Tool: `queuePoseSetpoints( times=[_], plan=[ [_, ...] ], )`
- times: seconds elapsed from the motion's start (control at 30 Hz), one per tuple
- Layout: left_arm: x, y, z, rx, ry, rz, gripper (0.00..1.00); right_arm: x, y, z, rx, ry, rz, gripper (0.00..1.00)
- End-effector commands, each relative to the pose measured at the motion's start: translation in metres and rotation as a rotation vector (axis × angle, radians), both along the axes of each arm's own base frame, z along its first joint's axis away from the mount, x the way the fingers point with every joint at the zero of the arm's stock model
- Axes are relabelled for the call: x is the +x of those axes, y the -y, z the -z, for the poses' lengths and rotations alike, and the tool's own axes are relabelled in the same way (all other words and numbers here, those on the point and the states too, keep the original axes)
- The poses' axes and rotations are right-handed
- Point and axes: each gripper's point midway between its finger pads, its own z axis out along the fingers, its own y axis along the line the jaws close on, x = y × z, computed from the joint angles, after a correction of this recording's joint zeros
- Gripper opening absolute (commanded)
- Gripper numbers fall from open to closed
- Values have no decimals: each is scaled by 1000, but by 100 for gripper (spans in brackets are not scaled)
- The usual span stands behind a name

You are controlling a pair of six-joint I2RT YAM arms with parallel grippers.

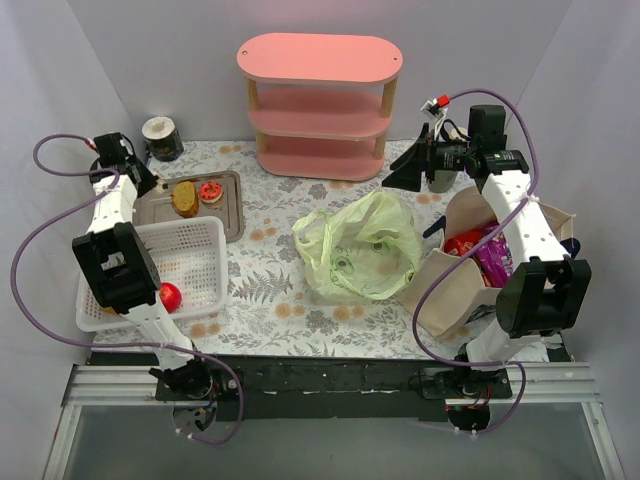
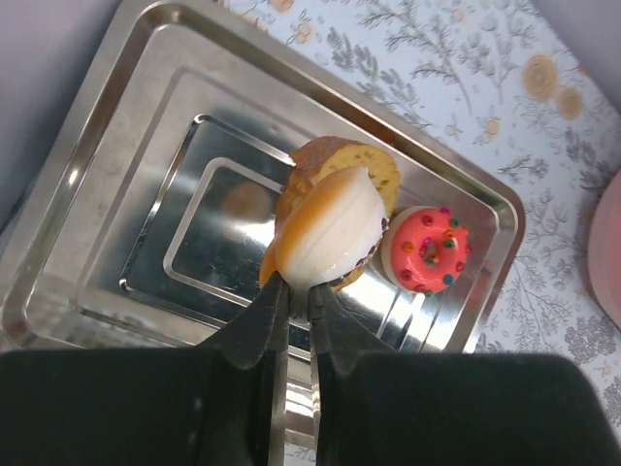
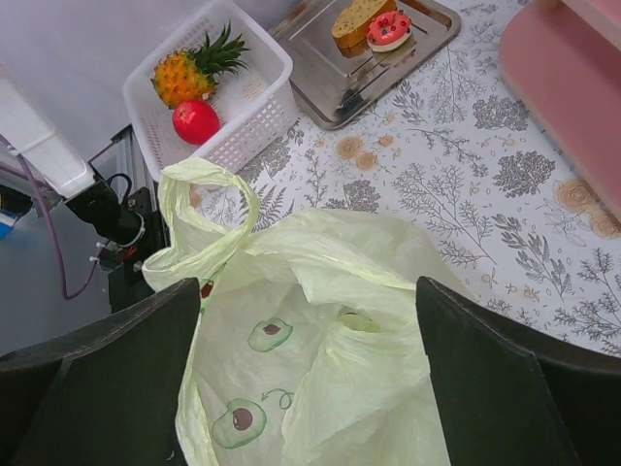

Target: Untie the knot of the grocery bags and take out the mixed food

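The pale yellow-green plastic bag (image 1: 360, 248) lies open mid-table, its handle loop (image 3: 209, 209) loose, with no knot showing. My right gripper (image 3: 306, 340) is wide open and empty above the bag's mouth (image 1: 408, 172). My left gripper (image 2: 296, 286) is shut on a white-iced pastry (image 2: 330, 228), held over a bread slice (image 2: 374, 170) on the steel tray (image 2: 107, 175). A pink donut (image 2: 427, 248) lies beside it. The beige tote (image 1: 455, 290) holds red and purple packets (image 1: 480, 250). A pineapple (image 3: 189, 73) and a red fruit (image 3: 196, 121) lie in the white basket (image 3: 257, 107).
A pink three-tier shelf (image 1: 320, 105) stands at the back centre. A dark round can (image 1: 162, 138) sits at the back left. The basket (image 1: 195, 260) is at the near left beside the tray (image 1: 232, 215). The tote stands against the right arm.
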Motion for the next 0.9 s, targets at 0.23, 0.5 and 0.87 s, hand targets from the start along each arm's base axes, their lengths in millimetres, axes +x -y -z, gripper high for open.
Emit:
queuePoseSetpoints(
  times=[0.23,0.5,0.87],
  plan=[
    [17,-10,39,-13,-18,85,0,-17,1,-4,-14,41,2,98],
    [23,-13,62,6,-47,123,0,-23,3,6,-31,30,10,98],
    [7,-43,75,144,-138,38,0,-21,1,12,-24,13,1,98]
  ],
)
